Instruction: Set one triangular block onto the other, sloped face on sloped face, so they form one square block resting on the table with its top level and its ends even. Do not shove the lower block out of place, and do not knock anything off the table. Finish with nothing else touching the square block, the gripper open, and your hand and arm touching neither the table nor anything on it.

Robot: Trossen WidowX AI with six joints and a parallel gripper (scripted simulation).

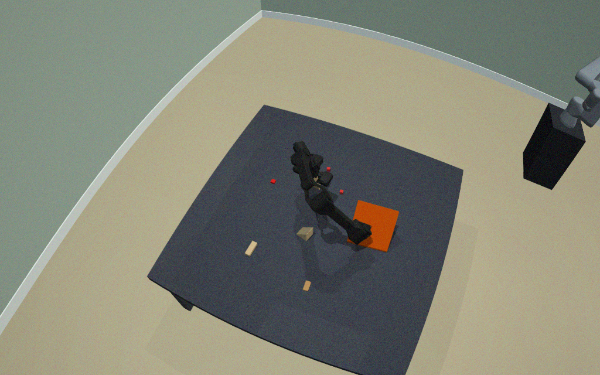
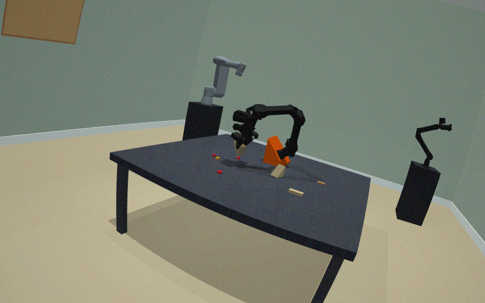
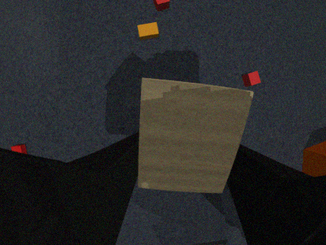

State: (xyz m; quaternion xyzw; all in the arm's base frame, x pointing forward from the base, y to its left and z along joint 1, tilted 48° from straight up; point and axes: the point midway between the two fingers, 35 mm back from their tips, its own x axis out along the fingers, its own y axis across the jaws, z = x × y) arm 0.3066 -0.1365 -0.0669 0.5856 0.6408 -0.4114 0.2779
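Note:
My gripper point(image 1: 316, 181) point(image 2: 240, 144) point(image 3: 182, 142) is shut on a tan triangular block point(image 2: 239, 148) point(image 3: 193, 135) and holds it in the air above the dark table point(image 1: 221, 292) point(image 2: 160, 160), near the far middle. The block's broad face fills the centre of the wrist view. The other tan triangular block point(image 1: 305, 233) point(image 2: 278, 172) rests on the table some way from the gripper, beside the arm's base. In the wrist view it is not visible.
A large orange wedge point(image 1: 375, 223) point(image 2: 272, 149) point(image 3: 315, 159) stands by the arm's base. Small red cubes point(image 1: 272, 180) point(image 2: 219, 172) point(image 3: 252, 79) and a small orange cube point(image 2: 217, 157) point(image 3: 148, 30) lie under the gripper's area. Two tan bars point(image 1: 251, 248) point(image 2: 295, 192) lie nearer the front.

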